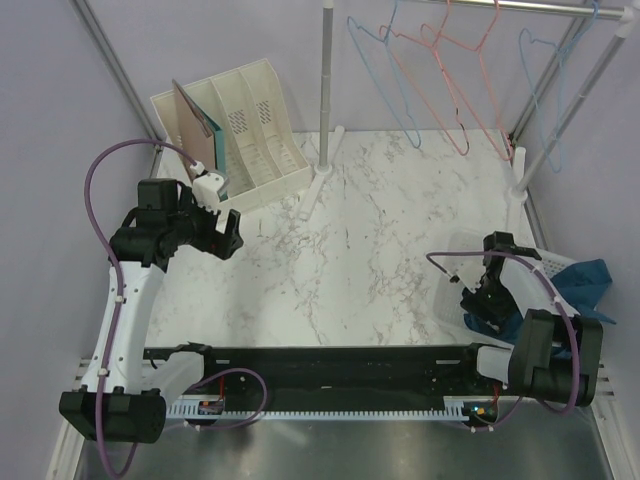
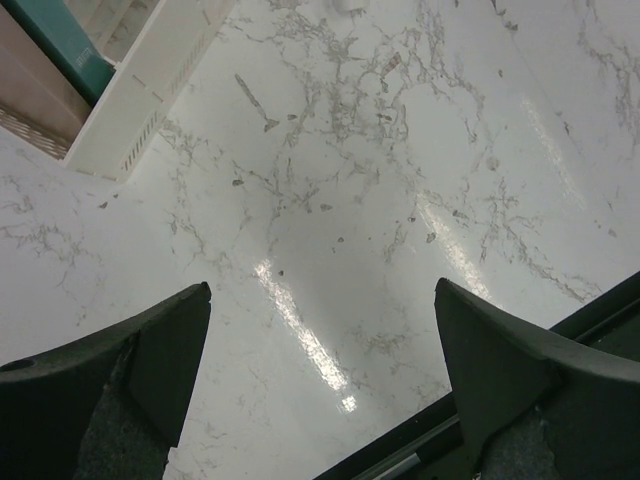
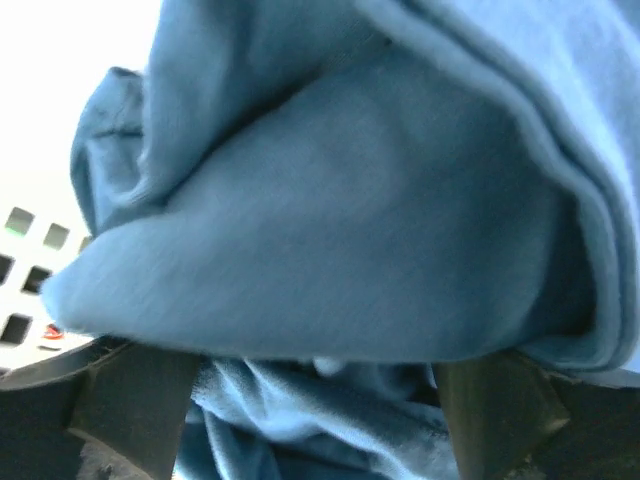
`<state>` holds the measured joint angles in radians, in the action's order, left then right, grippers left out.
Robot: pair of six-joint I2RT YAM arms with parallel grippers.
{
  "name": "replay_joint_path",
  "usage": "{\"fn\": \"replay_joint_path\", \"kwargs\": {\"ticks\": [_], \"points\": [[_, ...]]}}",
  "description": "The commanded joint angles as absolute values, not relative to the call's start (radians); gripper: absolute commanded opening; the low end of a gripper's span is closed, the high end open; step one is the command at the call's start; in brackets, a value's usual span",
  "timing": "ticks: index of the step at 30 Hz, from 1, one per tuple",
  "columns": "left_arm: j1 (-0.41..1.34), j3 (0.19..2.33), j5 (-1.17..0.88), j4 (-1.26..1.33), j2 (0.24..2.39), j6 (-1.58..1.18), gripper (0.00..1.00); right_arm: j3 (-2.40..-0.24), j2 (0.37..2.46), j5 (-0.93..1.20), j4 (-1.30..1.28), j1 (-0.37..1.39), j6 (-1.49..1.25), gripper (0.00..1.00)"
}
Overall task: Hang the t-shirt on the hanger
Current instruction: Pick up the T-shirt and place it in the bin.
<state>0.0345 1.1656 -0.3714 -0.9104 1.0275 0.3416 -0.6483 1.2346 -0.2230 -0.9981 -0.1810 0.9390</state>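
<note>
The dark teal-blue t-shirt (image 1: 588, 282) lies crumpled in a white basket (image 1: 455, 243) at the table's right edge. My right gripper (image 1: 479, 310) reaches down into that basket. In the right wrist view the t-shirt (image 3: 330, 220) fills the frame. There my right gripper (image 3: 315, 400) stands open, its fingers (image 3: 130, 410) wide apart with folds of cloth between them. Far at the back, a light-blue wire hanger (image 1: 413, 138) hangs from the rail. My left gripper (image 1: 232, 240) hovers over the left of the table. It shows open in the left wrist view (image 2: 322, 300), with only marble between its fingers.
A white file organizer (image 1: 250, 140) holding a brown and a teal folder stands at the back left, close to my left gripper. The rack's upright pole (image 1: 326, 90) rises at back centre. Pink-red wire hangers (image 1: 462, 140) hang on the rail. The basket's perforated wall (image 3: 20, 260) is beside my right gripper.
</note>
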Motion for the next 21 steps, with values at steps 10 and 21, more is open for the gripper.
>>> {"fn": "replay_joint_path", "kwargs": {"ticks": [10, 21], "points": [[0.037, 1.23, -0.552, -0.867, 0.988, 0.356, 0.99, -1.263, 1.094, 0.182, -1.343, -0.186, 0.88, 0.0], [0.037, 1.301, -0.566, -0.813, 0.992, 0.223, 0.99, -1.752, 1.118, 0.693, -1.457, 0.044, 0.709, 0.0]]}}
